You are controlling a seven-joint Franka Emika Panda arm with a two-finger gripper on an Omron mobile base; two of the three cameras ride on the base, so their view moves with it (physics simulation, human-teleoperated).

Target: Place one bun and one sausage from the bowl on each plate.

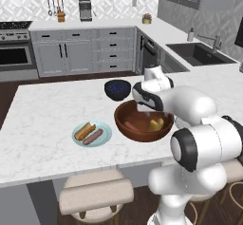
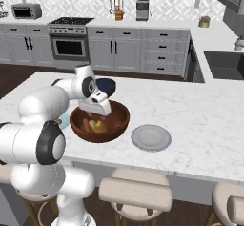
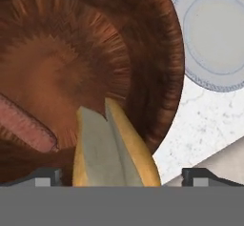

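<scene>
Now bun point(image 3: 114, 148) between spread fingertips point(image 3: 47, 176)

bun point(image 3: 114, 148) and sausage point(image 3: 26, 125) in bowl point(image 1: 124, 124), between two plates point(image 2: 150, 138)

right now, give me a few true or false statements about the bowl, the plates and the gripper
1. One plate already holds a bun and a sausage. True.
2. The wooden bowl is empty. False: a bun and a sausage lie in it.
3. The gripper is open above the bowl. True.
4. The other plate holds a sausage. False: it is bare.
5. The blue bowl sits inside the wooden bowl. False: it stands behind it on the counter.
</scene>
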